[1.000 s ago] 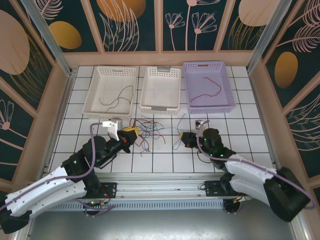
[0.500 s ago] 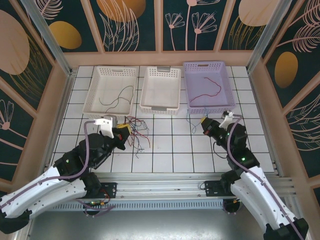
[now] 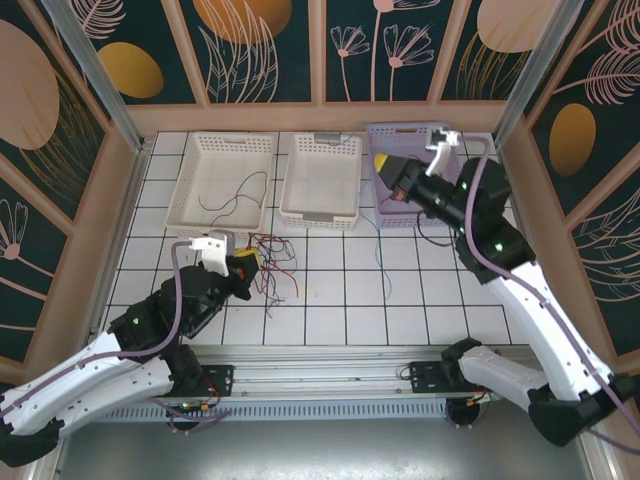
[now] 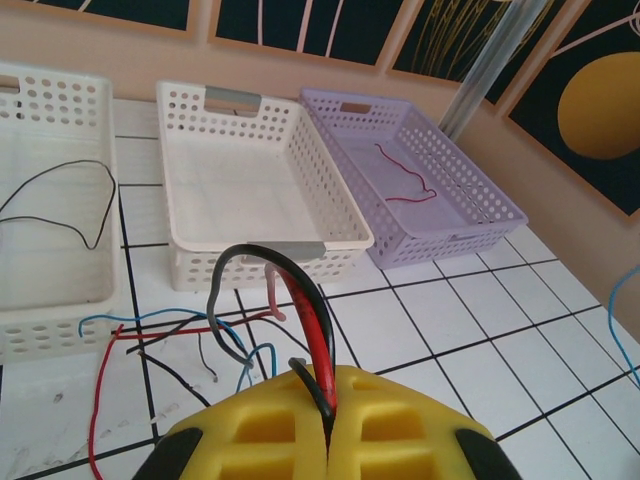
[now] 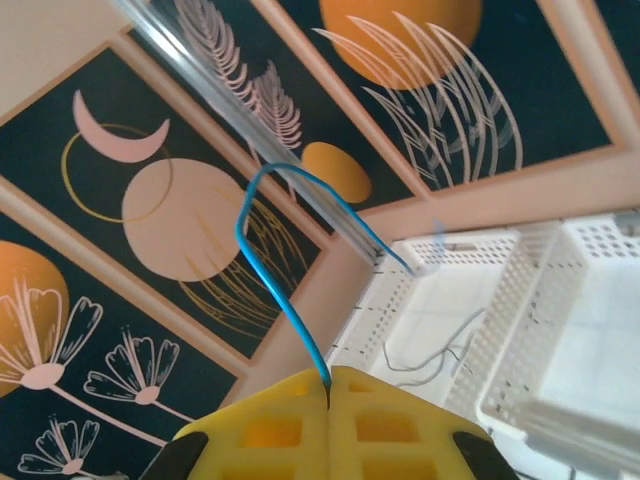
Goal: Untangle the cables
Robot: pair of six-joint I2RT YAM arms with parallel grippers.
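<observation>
Right gripper (image 3: 384,163) swung up over the purple basket (image 3: 398,129), pinched shut on a blue cable (image 3: 378,238) dangling to the table. Left gripper (image 3: 250,262) clamps the tangle (image 3: 278,268). Two cables look binned, and I'd say most of it's still knotted.

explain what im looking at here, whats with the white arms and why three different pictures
These are two robot arms bolted to a tiled table. One picture looks down from above; the other two come from a camera on each wrist, its yellow fingers at the bottom. The left gripper pinches red and black cables from the tangle. The right gripper, high above the lilac basket, pinches a blue cable. Behind stand three baskets: the left white basket holds a black cable, the lilac basket a red cable.
</observation>
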